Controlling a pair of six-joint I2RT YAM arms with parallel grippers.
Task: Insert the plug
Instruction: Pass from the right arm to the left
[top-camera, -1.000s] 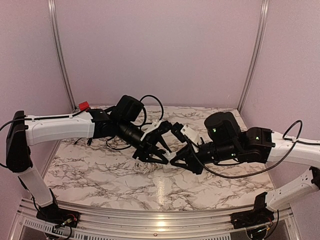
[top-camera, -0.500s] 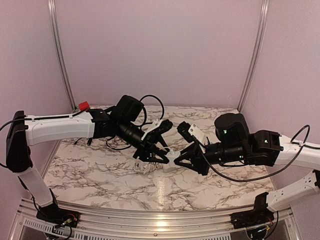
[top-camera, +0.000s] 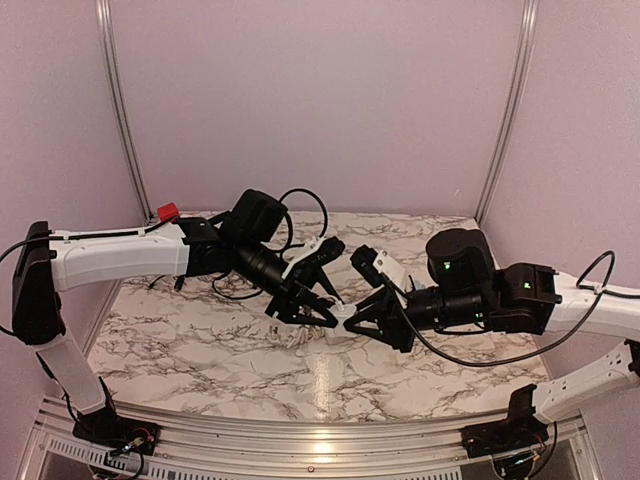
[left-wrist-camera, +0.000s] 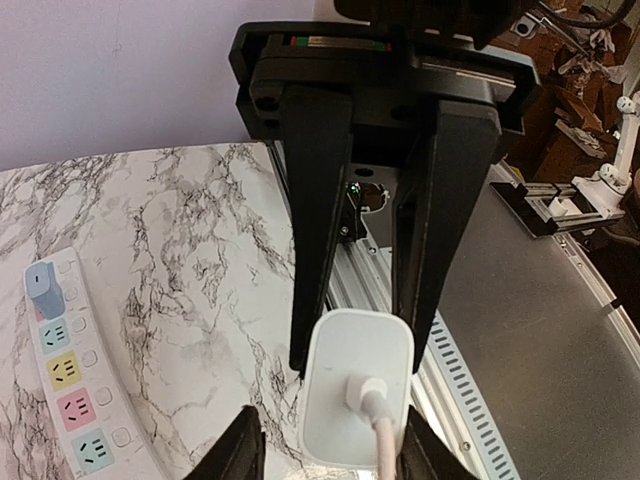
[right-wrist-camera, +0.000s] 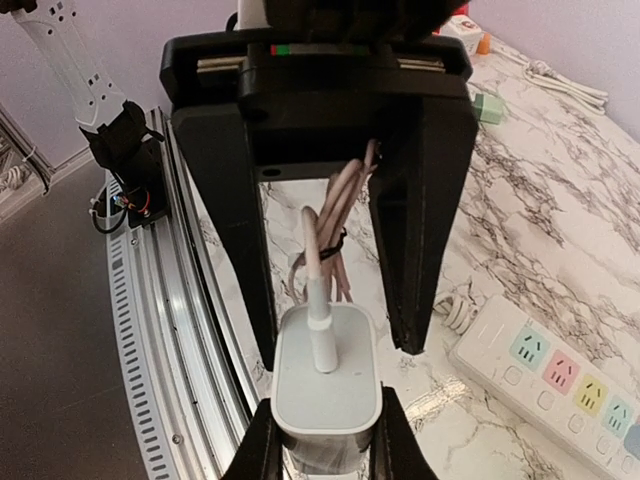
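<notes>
A white plug (top-camera: 346, 318) with a pinkish cable hangs in mid-air between the two grippers. My right gripper (right-wrist-camera: 322, 445) is shut on the plug (right-wrist-camera: 326, 375), with its own fingers tight against both sides. My left gripper (left-wrist-camera: 330, 455) is open around the plug (left-wrist-camera: 355, 390), with a gap at its left finger. The cable runs from the plug towards the left gripper and hangs in a tied bundle (right-wrist-camera: 340, 240). A white power strip (left-wrist-camera: 70, 390) with coloured sockets lies on the marble table and also shows in the right wrist view (right-wrist-camera: 560, 380). In the top view the left gripper (top-camera: 325, 312) and the right gripper (top-camera: 352, 325) meet fingertip to fingertip.
The aluminium rail (right-wrist-camera: 170, 330) at the table's near edge runs well in front of the grippers. A blue adapter (left-wrist-camera: 42, 278) sits in the strip's end socket. A small green block (right-wrist-camera: 488, 105) and a white cord (right-wrist-camera: 560, 80) lie at the far side. A black cable (top-camera: 300, 200) loops behind the left arm.
The right arm drew back to the right with the plug, then came back a little towards the left gripper. The left arm has hardly moved.
</notes>
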